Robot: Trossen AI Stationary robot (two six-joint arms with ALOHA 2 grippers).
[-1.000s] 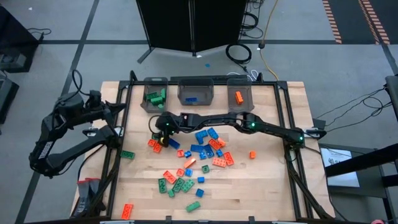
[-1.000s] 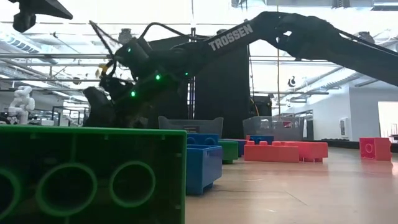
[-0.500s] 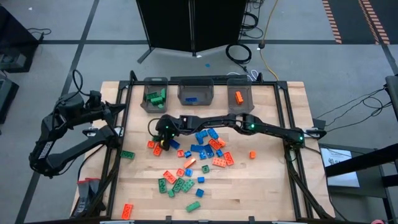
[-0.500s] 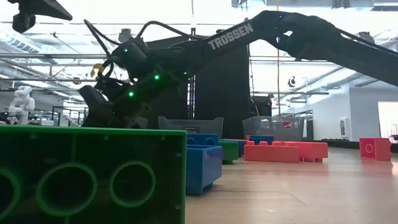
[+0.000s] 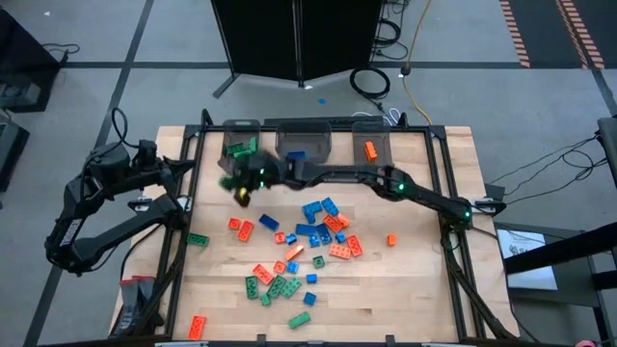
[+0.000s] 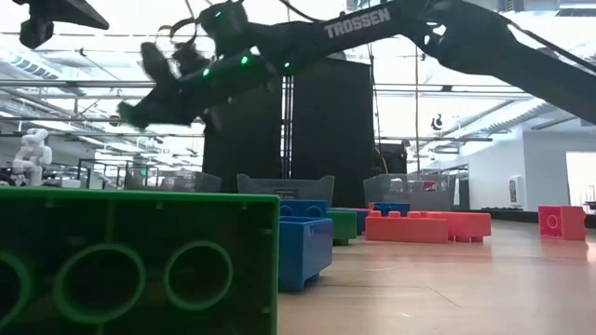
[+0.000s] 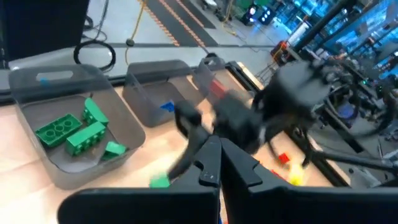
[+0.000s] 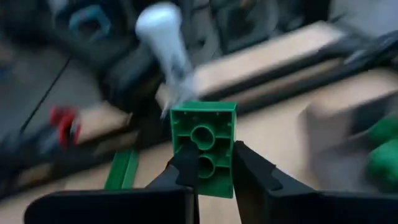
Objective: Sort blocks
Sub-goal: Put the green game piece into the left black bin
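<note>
Right wrist view: studded green block (image 8: 203, 149) between right hand (image 8: 211, 167) fingers.

Bins (image 5: 305, 145): three in a row along the table's (image 5: 415, 289) 12 o'clock edge.
9 o'clock bin (image 5: 238, 149): several blocks inside (also shown in the left wrist view).
Middle bin: one block (image 5: 296, 154) inside.
3 o'clock bin (image 5: 369, 145): one block (image 5: 370, 149) inside.
Loose blocks (image 5: 318, 226): scattered from the table's centre toward 6 o'clock.
Right gripper (image 5: 236, 183): above the table, just toward 6 o'clock of the 9 o'clock bin, clamped on a block (image 8: 203, 149).
Left gripper (image 5: 178, 172): above the table's 9 o'clock edge.
</note>
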